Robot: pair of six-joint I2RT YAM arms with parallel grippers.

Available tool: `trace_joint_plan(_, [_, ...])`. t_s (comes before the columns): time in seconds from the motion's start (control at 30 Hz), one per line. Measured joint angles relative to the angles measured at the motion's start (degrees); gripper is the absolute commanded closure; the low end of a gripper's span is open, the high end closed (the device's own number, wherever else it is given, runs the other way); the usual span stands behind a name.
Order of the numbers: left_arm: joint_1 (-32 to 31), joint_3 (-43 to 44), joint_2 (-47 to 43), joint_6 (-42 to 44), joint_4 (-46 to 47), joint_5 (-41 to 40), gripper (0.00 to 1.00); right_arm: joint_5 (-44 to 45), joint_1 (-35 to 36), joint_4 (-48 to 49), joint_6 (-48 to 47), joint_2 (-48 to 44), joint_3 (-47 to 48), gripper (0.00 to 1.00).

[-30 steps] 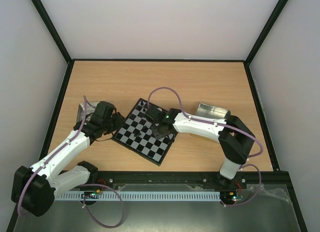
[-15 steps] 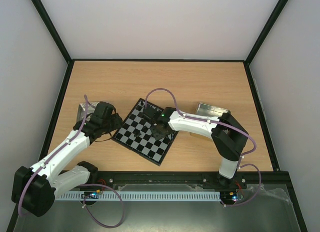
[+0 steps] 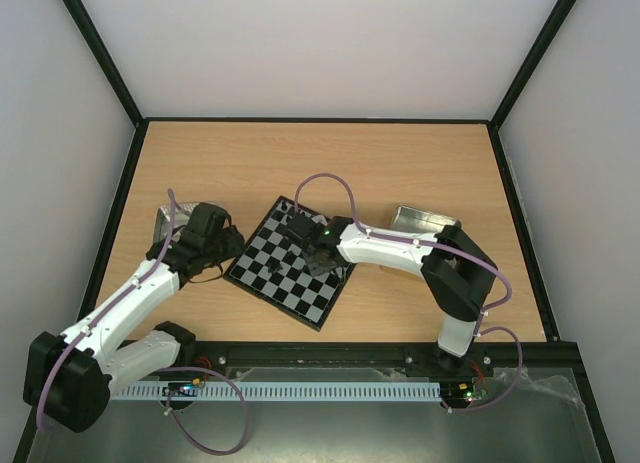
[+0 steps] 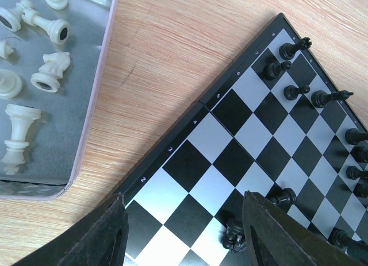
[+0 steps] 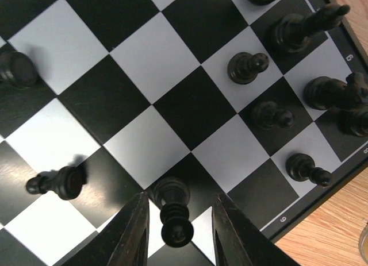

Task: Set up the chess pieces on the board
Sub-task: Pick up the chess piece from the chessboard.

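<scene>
Jaws parted and empty, the right gripper [image 5: 181,201] straddles an upright black piece [image 5: 173,219], lower centre, which a skewed lift could topple.

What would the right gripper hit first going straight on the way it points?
The right gripper would likely meet the black chess piece between its fingers first, then the board; depth is unclear.
</scene>
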Motion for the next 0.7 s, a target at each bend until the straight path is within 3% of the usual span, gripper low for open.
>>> trace_joint_plan(0.1, [0.0, 0.0, 0.0, 0.0, 0.0, 0.0, 0.43, 1.0, 0.0, 1.4, 0.9, 0.0, -1.3, 0.74])
trace_joint_plan(0.27, [0.0, 0.0, 0.0, 0.2, -0.1, 0.0, 0.44, 1.9, 0.0, 3.3, 2.3, -0.4, -2.9, 0.91])
trace_joint_plan(0.5, [0.1, 0.0, 0.0, 0.2, -0.2, 0.0, 0.43, 3.1, 0.0, 4.7, 2.9, -1.8, -2.3, 0.91])
trace_joint_plan(0.7, [0.1, 0.0, 0.0, 0.2, -0.2, 0.0, 0.43, 4.0, -1.3, 4.8, 2.2, -1.5, 4.8, 0.91])
